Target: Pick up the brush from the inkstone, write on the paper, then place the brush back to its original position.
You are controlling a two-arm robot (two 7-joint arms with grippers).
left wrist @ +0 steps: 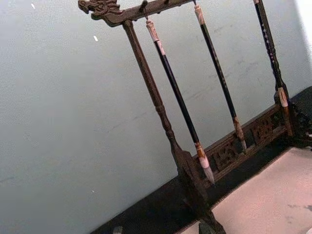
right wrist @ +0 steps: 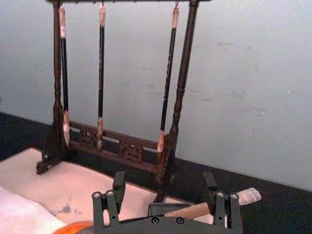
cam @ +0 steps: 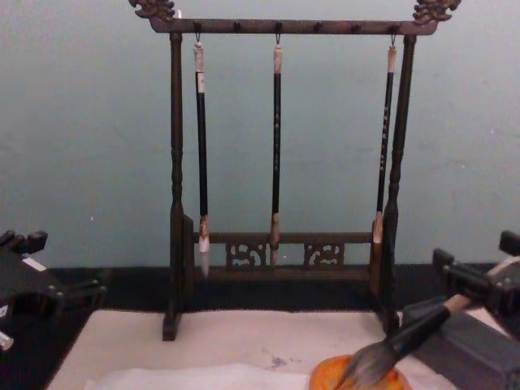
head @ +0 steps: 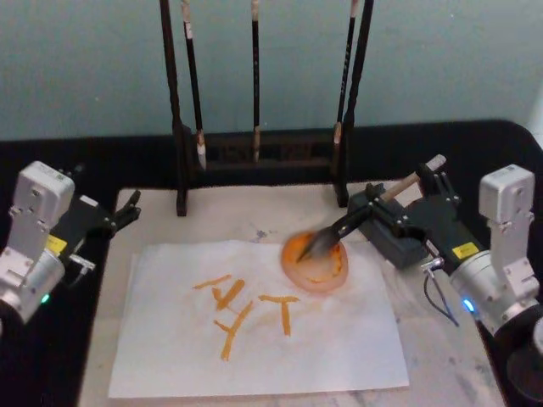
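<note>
Orange dish holds brush bristles, right hand open.

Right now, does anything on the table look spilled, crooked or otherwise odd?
Nothing looks spilled. The orange dish sits on the paper's far right corner, the brush tilted with its tuft in it, not held by the right end effector. Orange strokes run slightly crooked.

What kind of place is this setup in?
Likely a calligraphy desk staged for robot practice: a carved wooden rack hung with three thin brushes, a white paper bearing orange strokes on a beige felt mat, and the right claw open by the brush in an orange dish.
</note>
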